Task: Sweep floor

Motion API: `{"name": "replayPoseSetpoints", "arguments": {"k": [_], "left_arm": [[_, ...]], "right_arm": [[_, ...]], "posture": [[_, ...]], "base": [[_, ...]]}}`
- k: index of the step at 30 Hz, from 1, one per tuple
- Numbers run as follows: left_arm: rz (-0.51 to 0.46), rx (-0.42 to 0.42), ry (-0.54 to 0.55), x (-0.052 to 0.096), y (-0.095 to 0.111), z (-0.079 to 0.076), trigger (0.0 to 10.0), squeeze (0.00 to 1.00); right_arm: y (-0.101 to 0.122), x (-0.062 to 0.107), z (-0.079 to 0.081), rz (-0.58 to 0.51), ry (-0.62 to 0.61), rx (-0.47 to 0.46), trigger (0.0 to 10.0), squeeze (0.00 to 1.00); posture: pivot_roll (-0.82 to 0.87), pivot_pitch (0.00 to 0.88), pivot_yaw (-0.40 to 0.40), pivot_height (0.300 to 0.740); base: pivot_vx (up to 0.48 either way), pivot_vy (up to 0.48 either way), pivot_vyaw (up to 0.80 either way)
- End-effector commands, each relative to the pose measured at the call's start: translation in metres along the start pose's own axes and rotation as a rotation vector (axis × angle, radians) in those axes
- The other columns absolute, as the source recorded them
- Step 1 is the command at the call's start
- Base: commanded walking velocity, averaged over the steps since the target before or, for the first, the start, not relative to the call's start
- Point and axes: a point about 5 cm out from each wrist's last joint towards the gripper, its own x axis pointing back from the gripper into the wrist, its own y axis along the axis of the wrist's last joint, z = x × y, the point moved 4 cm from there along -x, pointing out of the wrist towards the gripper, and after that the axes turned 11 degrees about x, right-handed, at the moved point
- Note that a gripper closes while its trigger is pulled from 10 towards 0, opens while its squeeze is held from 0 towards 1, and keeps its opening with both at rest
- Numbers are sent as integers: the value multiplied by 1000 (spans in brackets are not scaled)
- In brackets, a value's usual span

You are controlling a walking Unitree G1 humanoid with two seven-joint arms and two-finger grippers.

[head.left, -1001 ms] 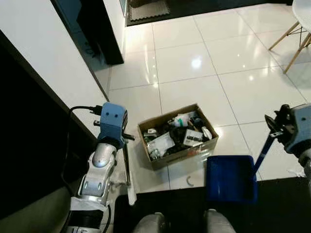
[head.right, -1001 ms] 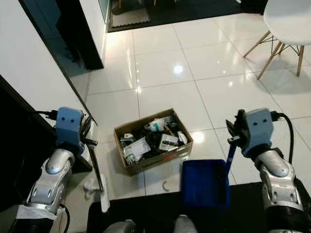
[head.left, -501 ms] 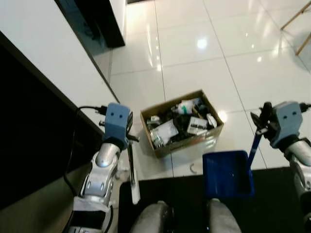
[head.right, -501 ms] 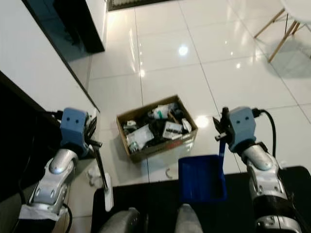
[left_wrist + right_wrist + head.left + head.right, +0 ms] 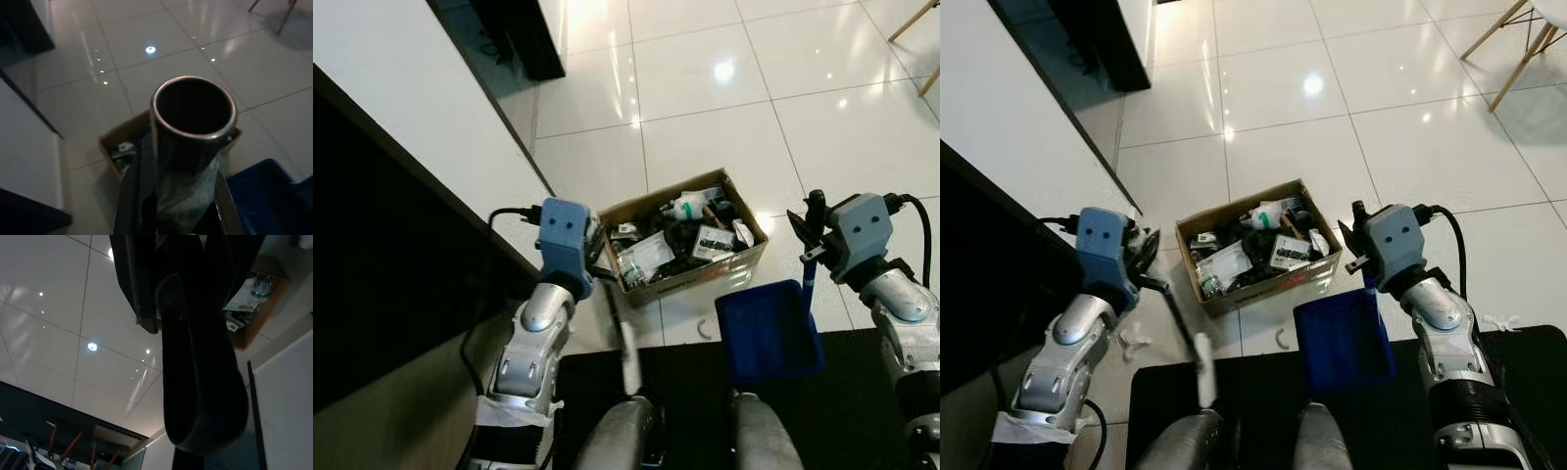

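Now the left end effector [image 5: 178, 196] grips the broom handle [image 5: 191, 117]. The right end effector [image 5: 810, 257] clasps the blue dustpan [image 5: 769, 331] beside the cardboard box [image 5: 685, 250].

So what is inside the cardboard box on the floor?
The box is full of mixed rubbish: a plastic bottle, white papers and dark items that I cannot identify. Whatever lies under this top layer is covered, and so is the box bottom.

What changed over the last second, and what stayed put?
The left gripper swung the broom so its head moved to the right, toward the dustpan. The right gripper drew the blue dustpan nearer the cardboard box. Both grips held; the box did not visibly move, though the camera shifted.
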Motion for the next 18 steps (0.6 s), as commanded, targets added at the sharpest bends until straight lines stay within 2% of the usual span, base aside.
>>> {"name": "replayPoseSetpoints", "arguments": {"k": [1, 2, 11, 16, 18], "left_arm": [[21, 12, -9, -2, -4, -3, 10000, 0], [32, 17, -16, -5, -8, -7, 10000, 0], [35, 35, -35, -12, -6, -15, 10000, 0], [16, 15, 7, -18, -5, -11, 10000, 0], [-20, 24, 25, -25, 4, -10, 10000, 0]], "right_arm": [[1, -2, 21, -18, 47, -9, 10000, 0], [-2, -1, 31, -12, 65, -13, 10000, 0], [-5, 0, 39, 2, 36, -54, 10000, 0], [-11, -1, 45, 25, 29, -86, 10000, 0], [-12, -1, 52, 28, 38, -99, 10000, 0]], "posture": [[64, 266, 155, 740], [64, 267, 156, 740], [55, 265, 163, 740], [51, 266, 165, 740], [49, 265, 166, 740]], "base": [[0, 0, 0], [0, 0, 0], [0, 0, 0], [0, 0, 0], [0, 0, 0]]}}
